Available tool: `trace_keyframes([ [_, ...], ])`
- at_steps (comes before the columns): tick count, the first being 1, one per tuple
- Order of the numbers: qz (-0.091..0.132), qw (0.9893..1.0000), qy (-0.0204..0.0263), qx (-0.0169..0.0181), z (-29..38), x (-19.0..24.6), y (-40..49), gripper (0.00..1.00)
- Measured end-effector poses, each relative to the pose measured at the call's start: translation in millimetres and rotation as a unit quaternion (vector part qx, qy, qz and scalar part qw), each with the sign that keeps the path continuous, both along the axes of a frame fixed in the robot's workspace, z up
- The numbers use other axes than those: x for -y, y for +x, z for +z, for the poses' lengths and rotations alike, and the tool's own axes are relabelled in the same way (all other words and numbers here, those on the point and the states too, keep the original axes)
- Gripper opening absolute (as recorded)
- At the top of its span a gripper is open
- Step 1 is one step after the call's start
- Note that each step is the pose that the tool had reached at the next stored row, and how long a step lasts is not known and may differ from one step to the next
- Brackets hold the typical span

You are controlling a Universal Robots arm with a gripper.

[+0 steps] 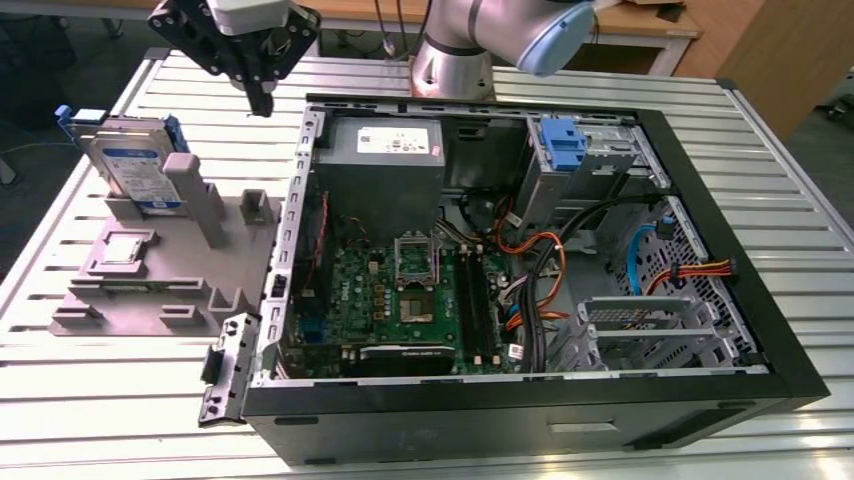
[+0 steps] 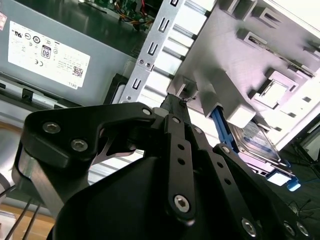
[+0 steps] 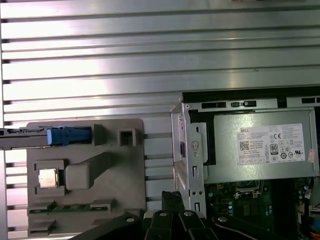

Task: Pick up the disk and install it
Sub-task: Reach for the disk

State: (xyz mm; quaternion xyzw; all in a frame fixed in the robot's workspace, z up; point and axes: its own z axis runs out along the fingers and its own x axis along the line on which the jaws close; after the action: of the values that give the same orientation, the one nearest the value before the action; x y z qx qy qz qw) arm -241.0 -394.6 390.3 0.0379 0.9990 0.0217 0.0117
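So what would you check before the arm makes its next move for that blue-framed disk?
1. Disk standing upright in the grey holder: ok.
2. Gripper empty: ok.
3. Gripper open for a grasp: not ok, it is shut.
4. Gripper above the disk: not ok, it hangs between the holder and the computer case.
5. Computer case open: ok.

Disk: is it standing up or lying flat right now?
Standing up. In the exterior view the disk stands on its edge in the gray holder, its label facing sideways, outside the computer.
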Motion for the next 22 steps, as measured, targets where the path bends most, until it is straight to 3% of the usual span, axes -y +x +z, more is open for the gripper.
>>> trace_keyframes([
  [5, 0.000, 1.0000, 0.0001, -0.0006, -0.2, 0.0, -5.6, 0.10],
  [9, 0.000, 0.9999, 0.0013, -0.0129, -0.4, -0.4, -9.7, 0.10],
  [10, 0.000, 0.9999, 0.0014, -0.0145, -0.4, -0.4, -10.7, 0.10],
  [22, 0.000, 0.9999, 0.0014, -0.0148, -0.4, -0.6, -15.8, 0.10],
])
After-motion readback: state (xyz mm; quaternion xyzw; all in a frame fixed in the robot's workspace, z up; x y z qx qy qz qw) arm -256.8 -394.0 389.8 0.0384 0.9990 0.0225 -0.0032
